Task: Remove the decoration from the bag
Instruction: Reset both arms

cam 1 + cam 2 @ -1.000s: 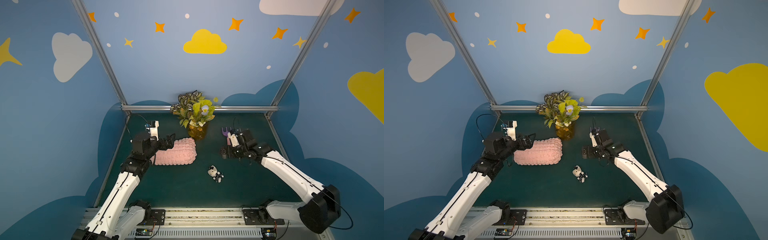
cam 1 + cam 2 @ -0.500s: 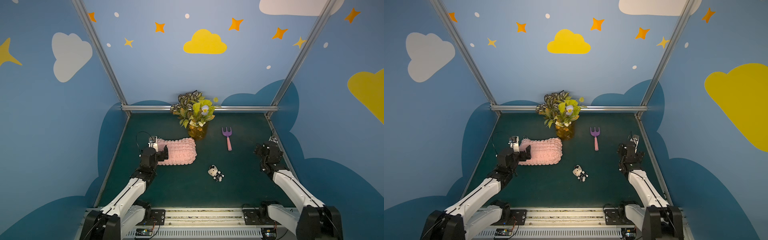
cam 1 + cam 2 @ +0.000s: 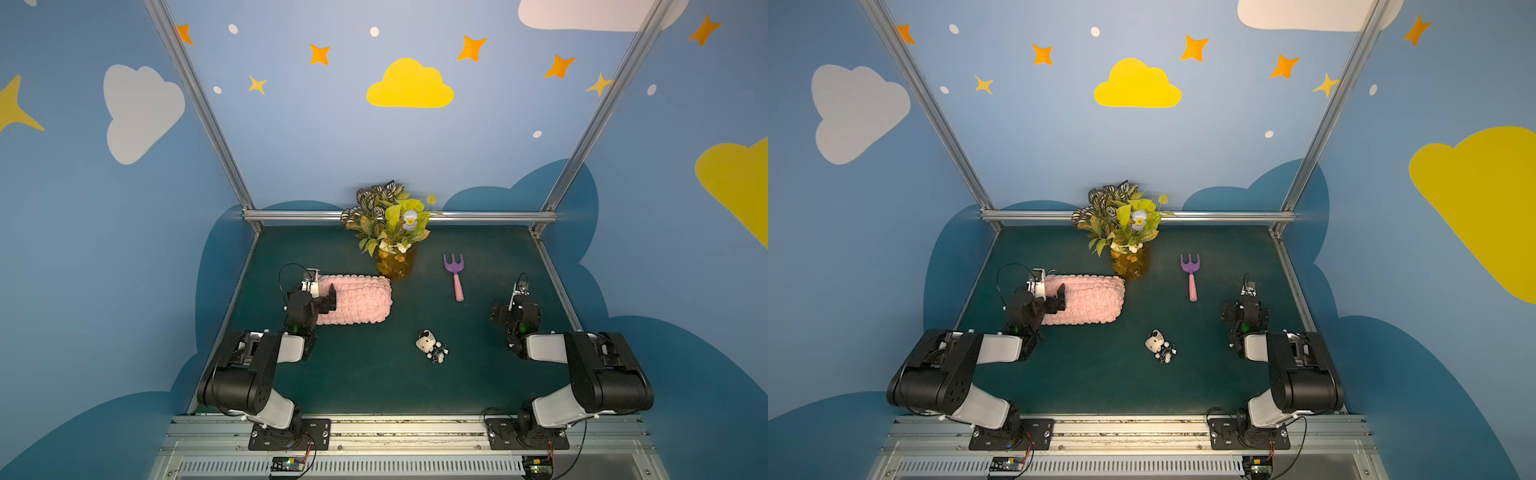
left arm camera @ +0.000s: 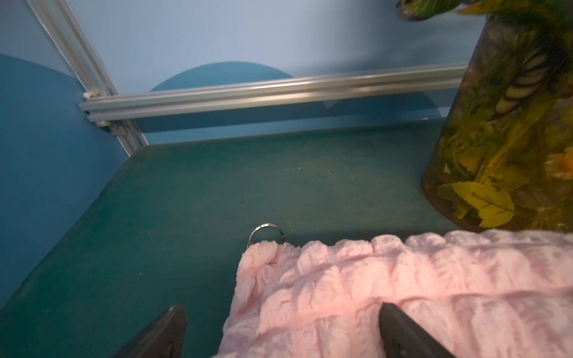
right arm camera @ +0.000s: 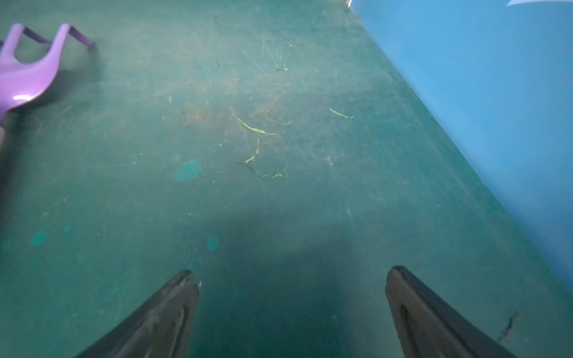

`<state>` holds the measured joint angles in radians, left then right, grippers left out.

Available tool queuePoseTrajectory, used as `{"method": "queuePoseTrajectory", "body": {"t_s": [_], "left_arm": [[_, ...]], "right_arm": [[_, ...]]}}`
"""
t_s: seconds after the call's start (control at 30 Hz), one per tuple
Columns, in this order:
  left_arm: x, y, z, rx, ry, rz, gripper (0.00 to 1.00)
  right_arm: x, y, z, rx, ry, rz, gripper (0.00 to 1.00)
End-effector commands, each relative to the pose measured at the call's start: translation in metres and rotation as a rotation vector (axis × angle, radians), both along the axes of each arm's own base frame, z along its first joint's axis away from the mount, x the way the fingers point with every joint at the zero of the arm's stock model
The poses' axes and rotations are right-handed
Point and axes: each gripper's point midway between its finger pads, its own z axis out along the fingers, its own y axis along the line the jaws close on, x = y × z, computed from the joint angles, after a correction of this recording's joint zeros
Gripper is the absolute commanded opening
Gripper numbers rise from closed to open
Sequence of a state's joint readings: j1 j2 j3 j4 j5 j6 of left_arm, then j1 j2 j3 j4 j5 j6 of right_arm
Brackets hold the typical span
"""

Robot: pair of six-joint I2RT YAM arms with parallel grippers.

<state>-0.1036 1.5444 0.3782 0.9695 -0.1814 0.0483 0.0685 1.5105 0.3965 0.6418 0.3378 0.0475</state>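
Your left pincer [image 4: 280,310] is hanging wide open with nothing in it, down at one end of the pink bumpy bag [image 3: 361,301]. In the left wrist view, one dark finger [image 4: 400,334] is sitting over the bag's fluffy top. The other finger is sitting over the bare green table [image 3: 353,382] just beside the bag's end. You cannot tell from here if the pincer is touching the bag. A little silver ring [image 4: 266,234] is poking out at the bag's corner, with nothing hanging on it. The bag is lying flat on the table. The cat toy [image 3: 431,345] [image 3: 1158,345] is out of the bag. In both top views it is lying on the table by itself, well apart from the bag, closer to the front edge and between your two arms. Nothing is touching it. Your right pincer [image 5: 290,272] is open wide too and is holding nothing. It is hanging low over bare table near the right wall, well apart from the cat toy. The purple fork [image 3: 455,276] with the pink handle is lying flat, off to the side of that pincer. The yellow vase [image 3: 395,262] of leaves is standing at the back, just beside the bag's other end.
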Motion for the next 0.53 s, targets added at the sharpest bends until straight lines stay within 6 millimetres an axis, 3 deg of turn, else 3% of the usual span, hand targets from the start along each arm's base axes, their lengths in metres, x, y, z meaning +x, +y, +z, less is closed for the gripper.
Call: {"method": "queuePoseTrajectory", "body": {"t_s": [0.0,0.5], "left_arm": [[-0.0054,-0.0087,-0.0206,0.023,0.068,-0.063,1.0],[-0.0069,-0.0086,-0.0217,0.026,0.065,-0.065,1.0]], "right_arm": [[0.0175,0.0041,0.0351,0.02,-0.124,0.013,0.98],[0.0169,0.0058,0.0328,0.013,-0.094,0.029,0.98]]}}
